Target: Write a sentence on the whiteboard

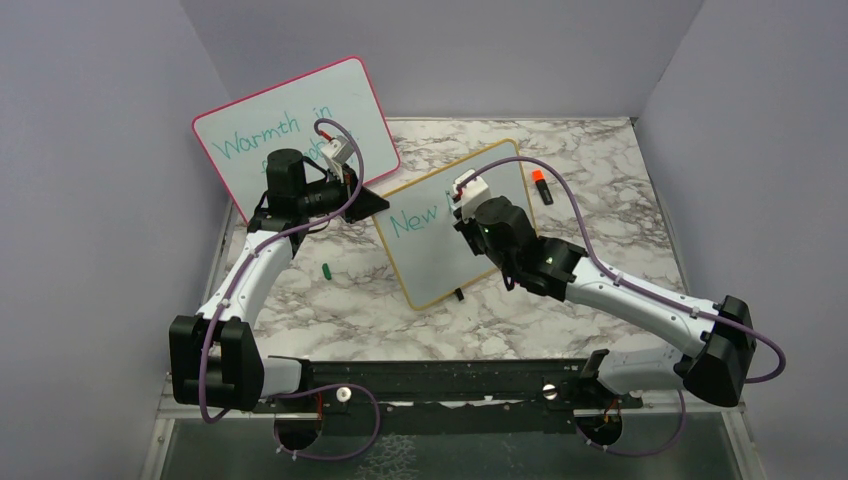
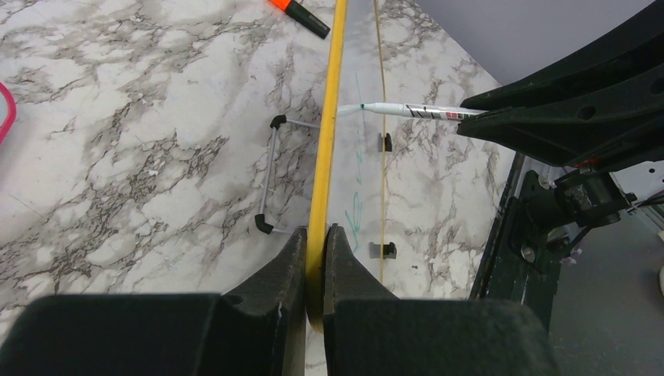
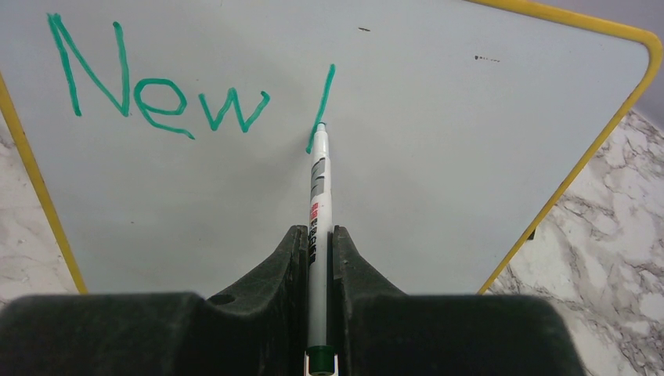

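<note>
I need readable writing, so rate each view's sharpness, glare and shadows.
Right wrist: writing sharp on the whiteboard, no glare or hard shadow, marker in focus. Left wrist: whiteboard edge-on, writing illegible. Top external: even light, right arm covers text after New.

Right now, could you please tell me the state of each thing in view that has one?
Yellow-framed rectangular whiteboard: upright, edge clamped by left gripper.
Teal handwritten sentence: unfinished, "New" plus one stroke.
White teal-tipped marker: uncapped, tip on that whiteboard, held by right gripper.
Pink-framed whiteboard: standing tilted, written on.
Orange-and-black marker: lying flat.
Small green object: lying loose.
</note>
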Available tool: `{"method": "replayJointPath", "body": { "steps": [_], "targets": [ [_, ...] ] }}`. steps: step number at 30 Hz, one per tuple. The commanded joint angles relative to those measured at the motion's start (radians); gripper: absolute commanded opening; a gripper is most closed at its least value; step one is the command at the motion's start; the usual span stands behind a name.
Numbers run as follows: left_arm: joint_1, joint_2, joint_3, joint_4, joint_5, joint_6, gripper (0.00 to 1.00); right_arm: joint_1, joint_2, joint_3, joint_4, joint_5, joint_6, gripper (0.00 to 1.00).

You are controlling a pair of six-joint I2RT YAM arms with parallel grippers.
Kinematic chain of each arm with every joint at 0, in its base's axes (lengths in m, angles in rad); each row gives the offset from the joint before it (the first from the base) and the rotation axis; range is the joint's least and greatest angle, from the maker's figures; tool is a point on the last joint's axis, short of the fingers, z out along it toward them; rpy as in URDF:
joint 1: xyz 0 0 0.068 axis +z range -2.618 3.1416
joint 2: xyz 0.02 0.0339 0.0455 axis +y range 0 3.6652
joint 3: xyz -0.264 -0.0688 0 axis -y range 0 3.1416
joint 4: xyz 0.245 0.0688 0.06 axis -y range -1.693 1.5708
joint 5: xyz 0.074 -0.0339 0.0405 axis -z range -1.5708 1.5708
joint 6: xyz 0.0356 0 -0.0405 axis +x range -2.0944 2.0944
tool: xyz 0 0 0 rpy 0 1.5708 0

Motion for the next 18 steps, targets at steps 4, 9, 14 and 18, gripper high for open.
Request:
{"method": "replayJointPath", "body": {
  "steps": [4,9,14,18],
  "targets": [
    [-0.020,0.029,-0.013,-0.071,-0.064,0.072,0.00,-0.003,0.020,0.022,0.025,0.029,-0.008,0.00],
    [-0.020,0.031,-0.013,-0.071,-0.064,0.071,0.00,-0.004,0.020,0.015,0.027,0.083,-0.006,0.00],
    [-0.020,0.031,-0.013,-0.071,-0.064,0.072,0.00,-0.005,0.023,0.016,0.009,0.084,-0.003,0.00],
    [-0.020,0.030,-0.012,-0.070,-0.065,0.072,0.00,-0.006,0.025,0.019,-0.018,0.064,0.003,0.00]
  ]
}}
